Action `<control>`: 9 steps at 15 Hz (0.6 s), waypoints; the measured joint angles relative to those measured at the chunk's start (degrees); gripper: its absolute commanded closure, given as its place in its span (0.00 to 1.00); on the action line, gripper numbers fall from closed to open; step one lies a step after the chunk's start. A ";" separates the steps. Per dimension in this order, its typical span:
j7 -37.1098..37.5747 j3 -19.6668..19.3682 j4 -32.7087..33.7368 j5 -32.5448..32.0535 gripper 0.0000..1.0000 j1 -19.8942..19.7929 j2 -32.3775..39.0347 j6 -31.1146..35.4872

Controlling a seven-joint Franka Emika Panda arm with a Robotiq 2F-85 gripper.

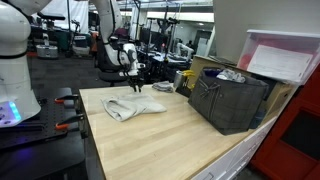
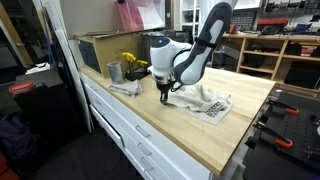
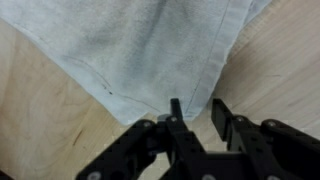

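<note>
Towel point(image 3: 140, 45): lay flat and slightly rumpled on the wooden table point(image 1: 170, 140), one hemmed corner pointing at the wrist camera.
Gripper point(image 3: 198, 125): hung at a slight tilt at that corner of the towel, close above the wood.
Jaw state: part-way spread, with bare wood showing in the gap. Nothing was pinched, and the corner's tip reached just between the fingers point(image 3: 176, 115).
Reason for that spot: probably because a corner is the thinnest, freest part of flat cloth, so fingers straddling it could catch it against the wood.
Reason for the low pose: likely so that both tips met the cloth.
Dark basket point(image 1: 228, 100): stood well apart from the towel.
Metal cup point(image 2: 114, 71): stood beyond the towel, apart from it.
</note>
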 measured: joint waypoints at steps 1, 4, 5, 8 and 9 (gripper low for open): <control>0.00 0.00 -0.55 -0.12 0.97 0.44 -0.39 0.00; -0.01 -0.03 -1.78 -0.28 1.00 0.96 -1.14 0.00; -0.03 -0.12 -1.94 -0.34 1.00 0.91 -1.25 0.00; -0.06 -0.79 -2.01 -0.68 1.00 0.59 -1.37 0.00; -0.07 -1.03 -2.01 -0.72 1.00 0.45 -1.38 0.00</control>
